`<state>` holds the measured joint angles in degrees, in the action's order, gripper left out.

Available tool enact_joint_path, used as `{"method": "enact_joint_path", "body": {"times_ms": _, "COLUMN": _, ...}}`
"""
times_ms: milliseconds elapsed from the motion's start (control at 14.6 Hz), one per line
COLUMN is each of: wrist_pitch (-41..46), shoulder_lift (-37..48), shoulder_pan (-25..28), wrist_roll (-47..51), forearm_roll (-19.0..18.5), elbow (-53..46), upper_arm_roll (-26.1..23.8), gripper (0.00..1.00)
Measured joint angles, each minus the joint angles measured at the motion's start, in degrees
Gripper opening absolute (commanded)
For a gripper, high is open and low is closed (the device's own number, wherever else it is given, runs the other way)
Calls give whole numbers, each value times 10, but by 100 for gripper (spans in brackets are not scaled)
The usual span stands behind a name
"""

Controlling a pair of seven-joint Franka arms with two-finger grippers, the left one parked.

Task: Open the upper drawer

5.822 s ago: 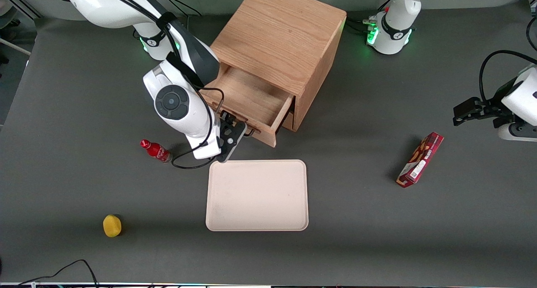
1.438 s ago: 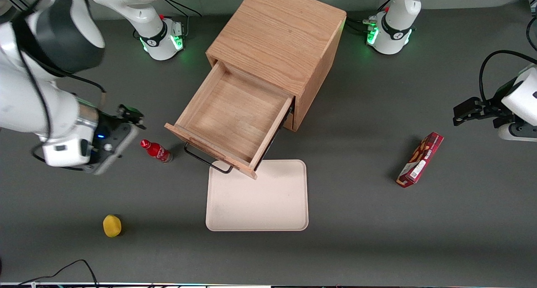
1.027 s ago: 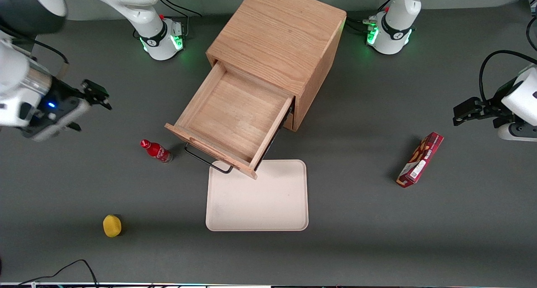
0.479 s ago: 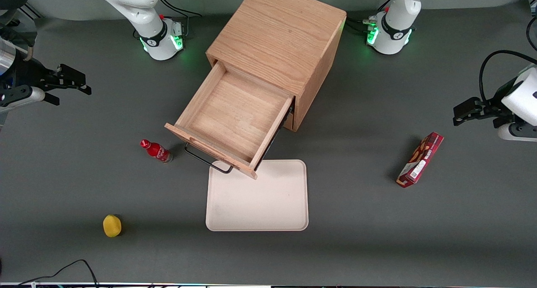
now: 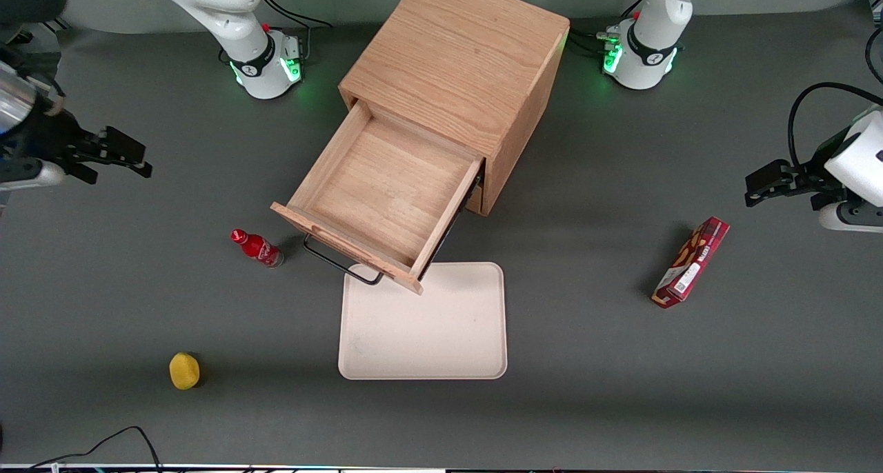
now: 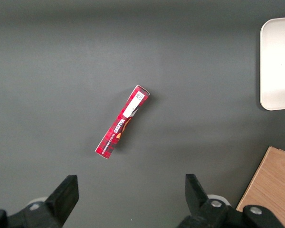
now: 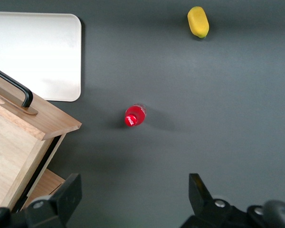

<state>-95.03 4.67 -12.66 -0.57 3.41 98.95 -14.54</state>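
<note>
The upper drawer (image 5: 376, 194) of the oak cabinet (image 5: 461, 52) stands pulled far out, its shallow wooden body empty and its thin black bar handle (image 5: 338, 260) toward the front camera, over the tray's edge. The drawer's corner and handle also show in the right wrist view (image 7: 19, 128). My gripper (image 5: 117, 157) is open and empty, raised above bare table toward the working arm's end, well apart from the drawer. In the right wrist view the gripper (image 7: 133, 199) has its jaws wide apart with nothing between them. The lower drawer is hidden under the upper one.
A beige tray (image 5: 441, 342) lies in front of the drawer. A small red bottle (image 5: 256, 247) stands beside the drawer front. A yellow object (image 5: 184, 371) lies nearer the front camera. A red box (image 5: 691, 262) lies toward the parked arm's end.
The drawer went from partly open, with my gripper at its handle, to fully pulled out. My gripper let go and withdrew toward the working arm's end of the table, rising.
</note>
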Motion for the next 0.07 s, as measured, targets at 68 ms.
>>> {"method": "enact_joint_path", "body": {"times_ms": 68, "wrist_pitch": -5, "shoulder_lift": -6, "shoulder_pan": 45, "wrist_roll": 8, "forearm_roll": -9, "elbow": -1, "upper_arm_roll": 37, "gripper": 100}}
